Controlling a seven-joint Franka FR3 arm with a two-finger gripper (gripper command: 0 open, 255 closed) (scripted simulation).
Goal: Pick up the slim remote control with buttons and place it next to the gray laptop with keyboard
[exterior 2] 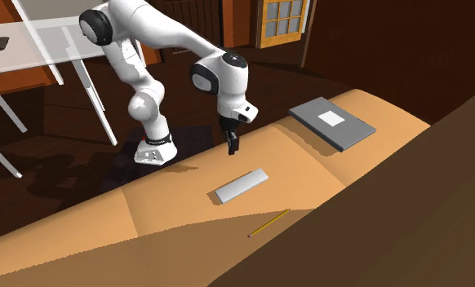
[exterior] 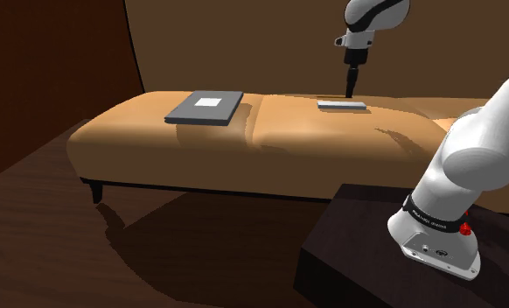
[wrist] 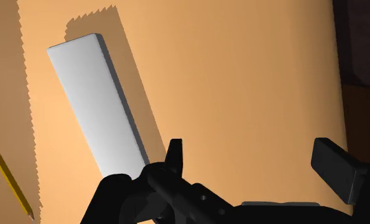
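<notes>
Misalignment is our first worry. Our gripper (wrist: 253,160) hangs above the couch (exterior: 314,140) with its fingers (wrist: 336,168) spread wide and nothing between them. The remote (wrist: 98,105) lies flat on the cushion off to one side, past one finger rather than in the gap. If we came straight down from here, we judge that we would close on bare cushion, or that finger would land on the remote's near end and tip or shove it. The remote is thin and low, so a grasp along its length would fail. We must turn to span its narrow width, and the seat, if soft, may let it slide. A pencil (wrist: 9,178) lies near the remote, on the side away from the gripper; a nudge could roll it away. The laptop (exterior: 205,107) sits closed on the other cushion, well apart, so a weak pinch could drop the remote on the way.
</notes>
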